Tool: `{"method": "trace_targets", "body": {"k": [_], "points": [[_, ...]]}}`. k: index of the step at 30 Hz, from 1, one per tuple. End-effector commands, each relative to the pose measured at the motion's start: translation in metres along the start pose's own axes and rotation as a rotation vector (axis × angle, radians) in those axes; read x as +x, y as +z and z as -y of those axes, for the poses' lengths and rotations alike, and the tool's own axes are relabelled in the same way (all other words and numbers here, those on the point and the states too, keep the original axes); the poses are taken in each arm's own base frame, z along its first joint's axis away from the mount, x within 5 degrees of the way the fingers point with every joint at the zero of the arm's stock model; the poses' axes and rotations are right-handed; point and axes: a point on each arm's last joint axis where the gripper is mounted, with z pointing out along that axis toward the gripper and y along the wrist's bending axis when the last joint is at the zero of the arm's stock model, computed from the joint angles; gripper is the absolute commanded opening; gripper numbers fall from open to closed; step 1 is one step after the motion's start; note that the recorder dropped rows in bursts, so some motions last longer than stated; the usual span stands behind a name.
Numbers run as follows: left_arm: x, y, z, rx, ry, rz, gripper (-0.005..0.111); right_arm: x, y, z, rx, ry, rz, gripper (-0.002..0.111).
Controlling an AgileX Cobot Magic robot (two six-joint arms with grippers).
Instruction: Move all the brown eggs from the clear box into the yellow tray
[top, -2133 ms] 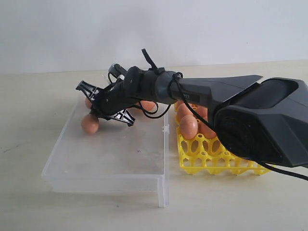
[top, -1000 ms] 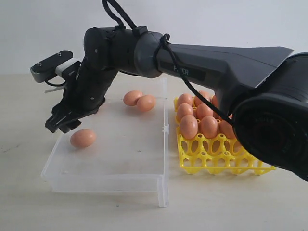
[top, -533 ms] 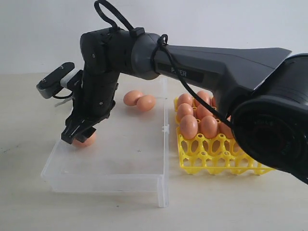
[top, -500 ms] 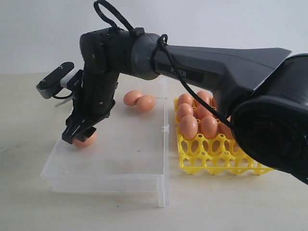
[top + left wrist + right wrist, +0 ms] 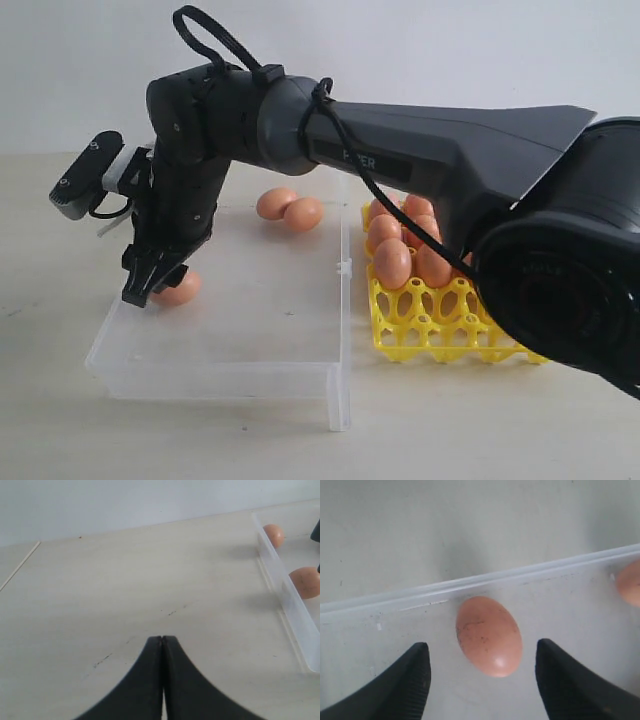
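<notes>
On pale tabletop (image 5: 500,420) before white wall (image 5: 450,50): right fingers (image 5: 405,690) apart, left fingers (image 5: 145,690) together.

I'm looking at a pale, cream-coloured tabletop (image 5: 480,430) that is carrying two things directly. The clear box (image 5: 225,382) is sitting flat on it toward the left of the exterior view, and the yellow tray (image 5: 445,335) is resting just beside the box's right wall. In the left wrist view I'm seeing faint dark scuff marks (image 5: 102,661) on the bare surface and a thin seam (image 5: 20,565) crossing one corner.
</notes>
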Motion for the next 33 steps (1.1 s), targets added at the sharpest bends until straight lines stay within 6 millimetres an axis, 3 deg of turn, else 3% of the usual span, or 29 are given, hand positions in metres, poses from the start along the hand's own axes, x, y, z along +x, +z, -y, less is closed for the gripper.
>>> {"method": "trace_targets", "body": {"k": [1, 17, 21, 26, 33], "points": [[-0.002, 0.0, 0.0, 0.006, -0.005, 0.013, 0.0, -0.003, 0.004, -0.008, -0.001, -0.042, 0.003, 0.06], [-0.002, 0.0, 0.0, 0.006, -0.005, 0.013, 0.0, 0.004, 0.046, -0.011, 0.01, -0.036, 0.023, 0.059], [-0.002, 0.0, 0.0, 0.006, -0.005, 0.013, 0.0, 0.011, 0.059, -0.014, -0.011, -0.033, -0.014, 0.042], [-0.002, 0.0, 0.0, 0.006, -0.005, 0.013, 0.0, 0.021, 0.071, -0.02, -0.056, -0.017, -0.065, 0.002], [-0.002, 0.0, 0.0, 0.006, -0.005, 0.013, 0.0, 0.023, 0.065, -0.022, -0.07, -0.02, -0.094, 0.0]]}}
